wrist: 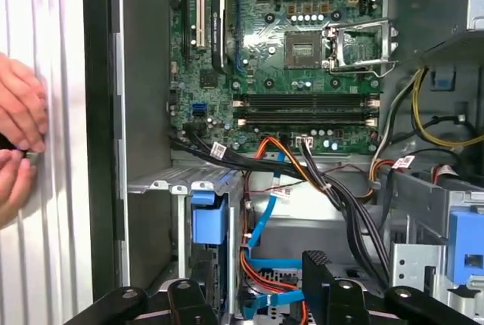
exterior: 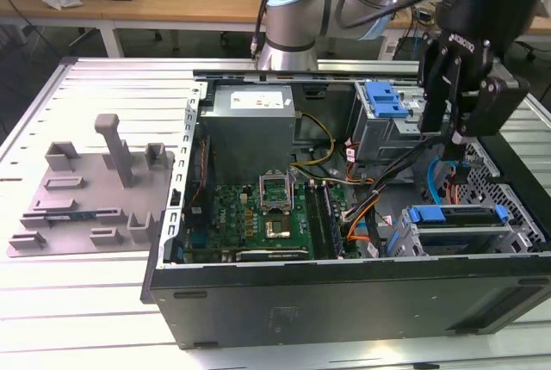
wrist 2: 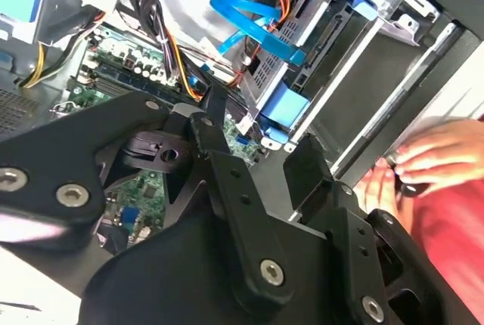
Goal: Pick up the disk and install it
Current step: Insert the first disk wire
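Pincer (wrist: 253, 278) hangs spread, empty, over computer case (exterior: 344, 301).

Exterior view overlooks the open computer case (exterior: 344, 292); both wrist views, close behind the gripper (wrist: 253, 283), share the case's motherboard (wrist: 295, 75).

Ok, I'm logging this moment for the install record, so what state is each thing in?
gripper: open, empty, above the drive bay.
disk: lying in the drive bay, not gripped.
computer case: side open.
CPU socket: empty, cover raised.
memory slots: empty.
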